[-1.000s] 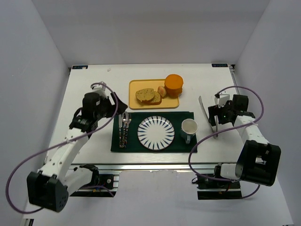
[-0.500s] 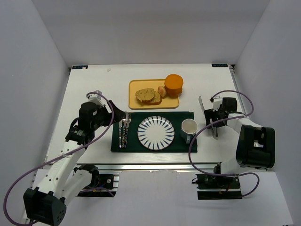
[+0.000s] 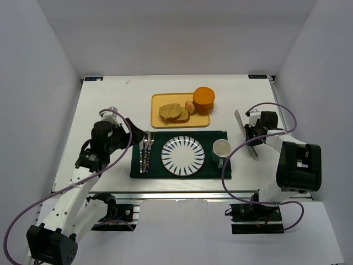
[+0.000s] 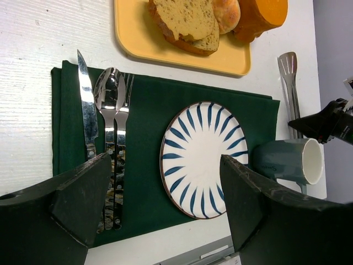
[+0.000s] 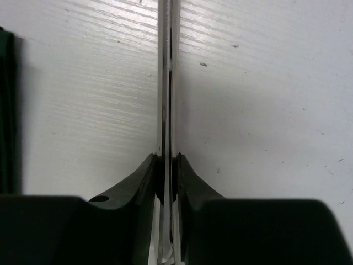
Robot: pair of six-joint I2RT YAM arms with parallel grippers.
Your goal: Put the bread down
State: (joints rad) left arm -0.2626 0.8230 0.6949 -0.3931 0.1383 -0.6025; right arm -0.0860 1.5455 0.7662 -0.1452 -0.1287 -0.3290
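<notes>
Starting at the left tool (image 4: 164, 160): hangs released over the cutlery (image 3: 144, 152), nearer the bread (image 3: 171, 110). Lies flat on the tray (image 3: 156, 100), beyond the plate (image 3: 182, 155); tan, speckled, dark-crusted, overlapping a second slice, long axis roughly left-right. Further right, right tool (image 5: 168, 160): clenches the tongs (image 5: 168, 83), tips pointing away; sits well right of the bread, so probably needs a reach far-left.

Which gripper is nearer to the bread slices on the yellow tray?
Left. The left gripper is open by the cutlery, a little left of the bread; the right gripper, shut on the tongs, is far right, past the mug.
</notes>
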